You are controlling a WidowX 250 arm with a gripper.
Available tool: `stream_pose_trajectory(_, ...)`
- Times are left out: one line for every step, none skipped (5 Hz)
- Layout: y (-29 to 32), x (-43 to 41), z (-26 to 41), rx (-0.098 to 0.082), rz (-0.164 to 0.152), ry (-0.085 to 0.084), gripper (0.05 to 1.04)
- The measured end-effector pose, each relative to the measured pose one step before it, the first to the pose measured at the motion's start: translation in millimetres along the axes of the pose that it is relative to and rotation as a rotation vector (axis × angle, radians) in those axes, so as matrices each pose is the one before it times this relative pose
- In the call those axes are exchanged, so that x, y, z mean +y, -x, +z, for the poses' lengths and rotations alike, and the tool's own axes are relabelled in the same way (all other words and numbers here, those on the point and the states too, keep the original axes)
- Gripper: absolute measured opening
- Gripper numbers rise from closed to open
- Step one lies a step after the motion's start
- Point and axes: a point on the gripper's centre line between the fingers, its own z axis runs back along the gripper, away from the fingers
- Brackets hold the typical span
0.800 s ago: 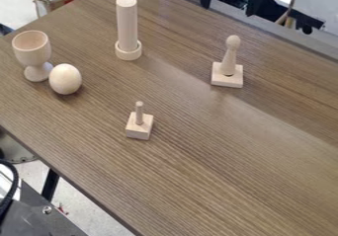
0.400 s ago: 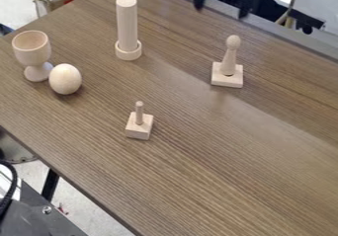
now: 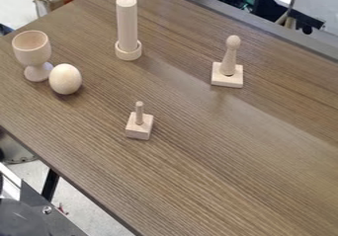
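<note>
From where I stand, how much is done and how much is left is hard to judge, but the pieces on the wooden surface sit apart as four groups. The wooden egg is beside the wooden goblet, outside its cup; whether it touches the foot, I can't tell. Farther back, a tall cylinder stands upright in a round collar. A ball-topped peg rises from a square base, and nearer me is a small pegged block. Whether the hand is open, closed or gripping something, I can't tell.
</note>
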Motion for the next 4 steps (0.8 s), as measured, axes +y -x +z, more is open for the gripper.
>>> stream_pose_trajectory(1.05, 10.38, -8.66, 0.0216, 0.0361, 0.0257, 0.999)
stream_pose_trajectory(4.41, 10.33, -11.09, 0.0201, 0.0113, -0.0009, 0.999)
stream_pose_trajectory(6.24, 6.49, -16.98, 0.0127, -0.0168, -0.0075, 0.999)
stream_pose_trajectory(-4.84, 9.23, -5.60, -0.0093, 0.0024, -0.0080, 0.999)
